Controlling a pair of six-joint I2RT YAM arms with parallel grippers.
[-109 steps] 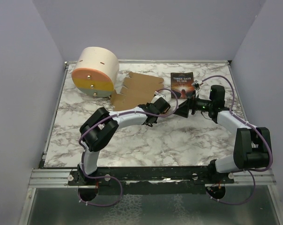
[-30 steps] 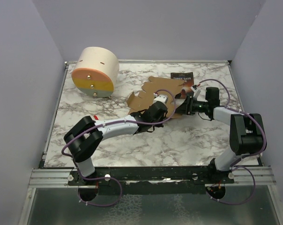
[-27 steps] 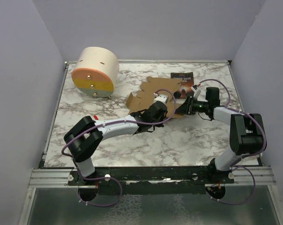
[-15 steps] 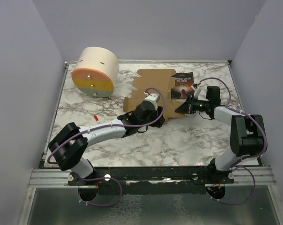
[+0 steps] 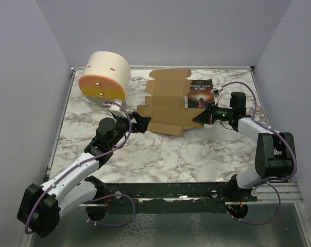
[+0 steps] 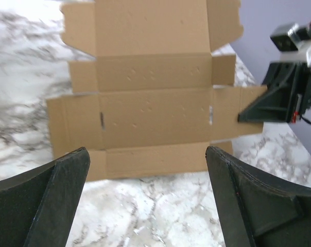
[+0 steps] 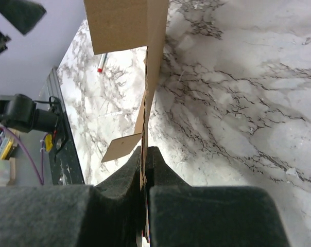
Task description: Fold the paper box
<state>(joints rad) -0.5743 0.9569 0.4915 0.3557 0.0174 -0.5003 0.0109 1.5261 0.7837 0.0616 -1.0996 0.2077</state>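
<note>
Robotics lab, a closed-in test cell.

A white-and-black left robot arm [image 5: 75,167] and a matching right robot arm [image 5: 256,128] are bolted to a bare aluminium rail [image 5: 57,194] at the near edge of a white-and-grey marble-patterned tabletop [image 5: 196,149]. Thin purple cables [image 5: 238,83] loop along them. Plain lilac-grey panels [image 5: 166,31] box the table in on three sides. On it sits an unrelated mix of props: a big cream cylinder with an orange-yellow face [image 5: 105,77], a dark-covered paperback book [image 5: 201,92] and a flat brown cardboard sheet [image 5: 168,110].
</note>
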